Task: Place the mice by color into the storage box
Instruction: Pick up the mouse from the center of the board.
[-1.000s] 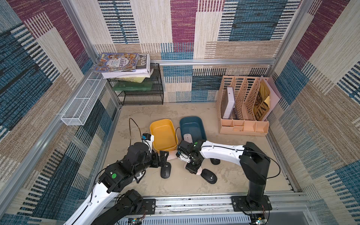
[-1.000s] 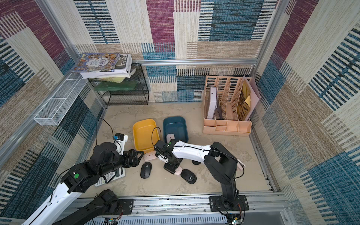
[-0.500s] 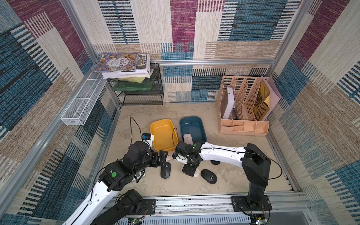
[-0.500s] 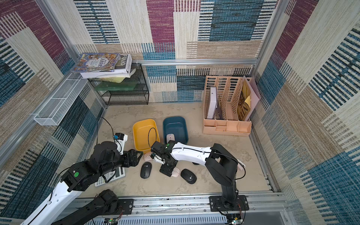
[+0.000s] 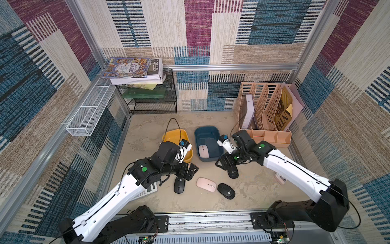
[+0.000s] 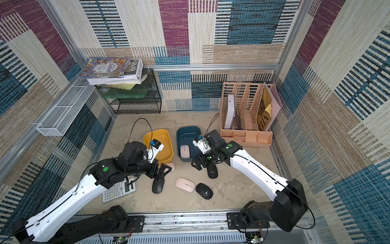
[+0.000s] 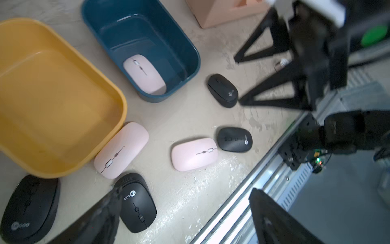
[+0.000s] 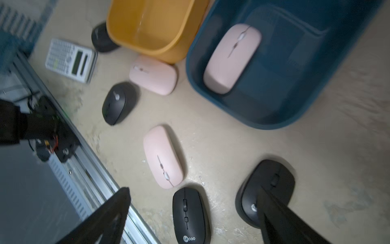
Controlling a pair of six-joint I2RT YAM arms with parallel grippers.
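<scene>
Sandy bench [image 5: 147,135] is shared by a yellow bin [image 5: 175,132], empty, and a blue bin [image 5: 205,127] holding one pink mouse [image 5: 203,151]; six others lie loose. Left fingers [image 7: 99,217] and right fingers [image 8: 285,217] are spread, empty. The black mouse [image 8: 272,179] beneath the right should be straddled across its flanks.

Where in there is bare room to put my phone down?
Bare floor lies at the back, between the wire shelf and the yellow bin and blue bin, and in front between the lone black mouse and the right arm. The yellow bin is empty. Before the bins it is crowded with loose mice and the calculator.
</scene>
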